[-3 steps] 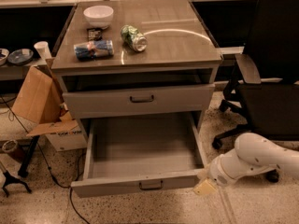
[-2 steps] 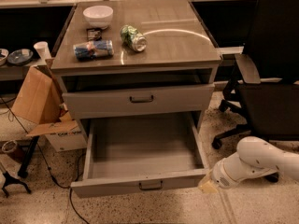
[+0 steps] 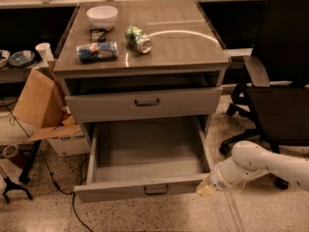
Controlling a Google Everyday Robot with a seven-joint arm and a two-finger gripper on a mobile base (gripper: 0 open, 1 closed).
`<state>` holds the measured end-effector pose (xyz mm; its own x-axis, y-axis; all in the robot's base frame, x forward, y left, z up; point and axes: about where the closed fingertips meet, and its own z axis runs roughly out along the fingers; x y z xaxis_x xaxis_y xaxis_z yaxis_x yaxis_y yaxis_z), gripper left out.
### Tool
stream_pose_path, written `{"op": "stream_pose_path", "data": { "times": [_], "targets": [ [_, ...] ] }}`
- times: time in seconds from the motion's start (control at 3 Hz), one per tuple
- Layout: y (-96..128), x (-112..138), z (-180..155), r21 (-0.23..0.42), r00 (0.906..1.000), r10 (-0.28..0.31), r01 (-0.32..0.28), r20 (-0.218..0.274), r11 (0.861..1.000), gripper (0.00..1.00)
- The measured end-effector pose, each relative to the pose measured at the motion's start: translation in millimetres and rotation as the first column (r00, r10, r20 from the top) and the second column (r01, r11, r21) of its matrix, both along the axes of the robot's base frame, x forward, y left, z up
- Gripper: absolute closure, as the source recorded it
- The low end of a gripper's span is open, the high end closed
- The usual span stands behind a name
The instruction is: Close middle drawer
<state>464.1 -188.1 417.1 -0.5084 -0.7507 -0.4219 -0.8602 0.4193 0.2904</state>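
Looking down at the cabinet (image 3: 218, 76), I see the middle drawer (image 3: 145, 151) pulled out in front of it to what looks like nearly its full travel. It is empty inside, with its small dark handle (image 3: 156, 190) at the centre of the front panel. The gripper (image 3: 205, 190) sits low at the front right corner of that drawer, just beside the end of the front panel and perhaps touching it. The white arm (image 3: 260, 161) reaches in from the right of the cabinet, below the office chair (image 3: 285, 105). Whether the gripper is apart or together I cannot tell from here.

I judge the closing itself has only just begun: with the drawer this far out of the cabinet, I am at the very start of the push. From the corner, a shove could slip off the panel's end or twist the drawer in its runners. So I would first bring the gripper round onto the flat face of the front panel, closer to the handle. Then I would press straight in toward the cabinet until the front sits flush.

The upper drawer (image 3: 106, 105) stands slightly proud of the cabinet, and I would keep the arm below it. On the worktop (image 3: 188, 50) a white bowl (image 3: 102, 16), a green drink can (image 3: 138, 38) and a blue packet (image 3: 97, 51) lie toward the cabinet's back left. They are well apart from the work, though a hard slam could jolt them. A cardboard box (image 3: 36, 100) leans at the cabinet's left side, away from the drawer's path
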Motion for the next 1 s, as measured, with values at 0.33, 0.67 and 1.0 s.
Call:
{"op": "stream_pose_path", "data": {
  "times": [0.33, 0.67, 1.0],
  "targets": [
    [0, 0, 0, 0.0, 1.0, 0.001, -0.001, 0.0, 1.0, 1.0],
    [16, 10, -6, 0.002, 0.9984, 0.05, -0.05, 0.027, 0.999, 0.96],
    [47, 34, -13, 0.003, 0.9883, 0.129, -0.129, 0.082, 0.992, 0.69]
  ]
}}
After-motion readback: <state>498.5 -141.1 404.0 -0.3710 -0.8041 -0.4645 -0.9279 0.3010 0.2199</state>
